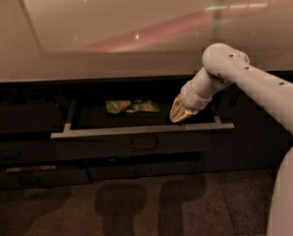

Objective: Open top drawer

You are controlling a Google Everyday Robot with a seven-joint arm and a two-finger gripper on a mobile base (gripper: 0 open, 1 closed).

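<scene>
- The top drawer [97,144] is pulled out from under the shiny counter [112,28], so its inside shows.
- Its little black handle [144,143] sits in the middle of the dark front.
- The white arm [264,85] comes in from the right side and bends down.
- The gripper [180,113] hangs over the right end of the drawer, just behind its front edge, with the yellow tip pointing down.
- The gripper is closed.
- Green snack bags [131,106] lie at the back of the drawer, left of the gripper and apart from it.
- A smaller drawer [142,170] sits right below.
</scene>
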